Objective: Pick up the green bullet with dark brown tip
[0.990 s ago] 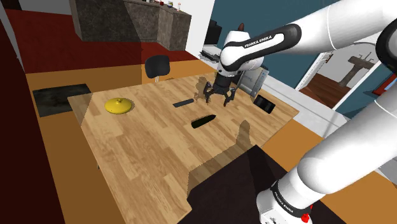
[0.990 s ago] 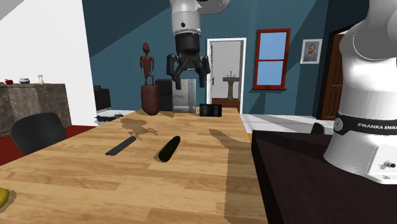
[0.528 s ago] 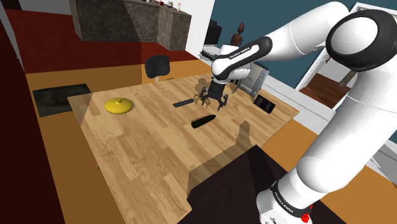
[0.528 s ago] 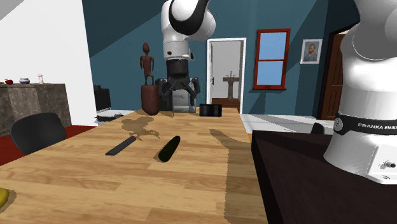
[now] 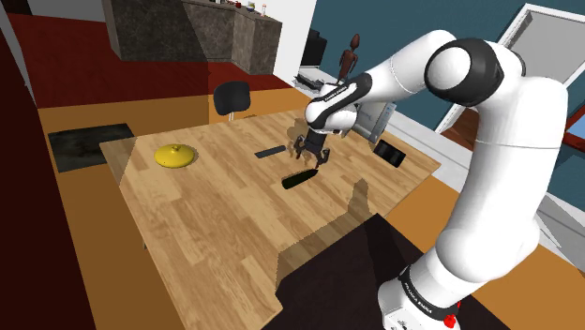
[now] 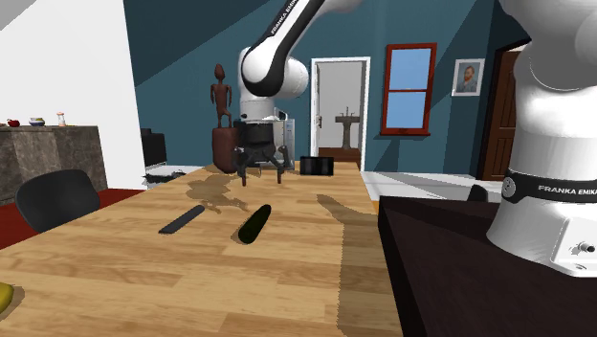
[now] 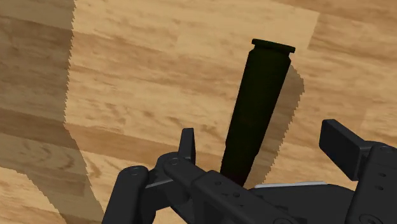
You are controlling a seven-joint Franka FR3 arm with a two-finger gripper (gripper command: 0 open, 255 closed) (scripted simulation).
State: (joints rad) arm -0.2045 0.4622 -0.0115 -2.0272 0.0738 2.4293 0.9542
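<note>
The bullet [image 5: 299, 178] is a dark green, almost black cartridge lying flat on the wooden table [image 5: 216, 216], near the middle of its far half. In the second exterior view the bullet [image 6: 254, 223] lies beside a flat dark bar. My gripper [image 5: 311, 157] hangs open just above the table, a little beyond the bullet's far end, fingers pointing down. From the second exterior view the gripper [image 6: 261, 177] sits behind the bullet. In the wrist view the bullet [image 7: 261, 108] runs lengthwise between my spread fingers [image 7: 186, 143], untouched, rimmed base away from the hand.
A flat dark bar [image 5: 271, 150] lies close by the bullet. A yellow domed lid [image 5: 174, 155] sits toward the shoulder view's left. A black box [image 5: 390, 153] stands at the table's far edge. A black chair [image 5: 232, 97] and a brown statue [image 6: 224, 124] stand beyond.
The gripper has come down from well above the table to just over it, shifting toward the bullet. The fingers stay open. The bullet has not moved.
</note>
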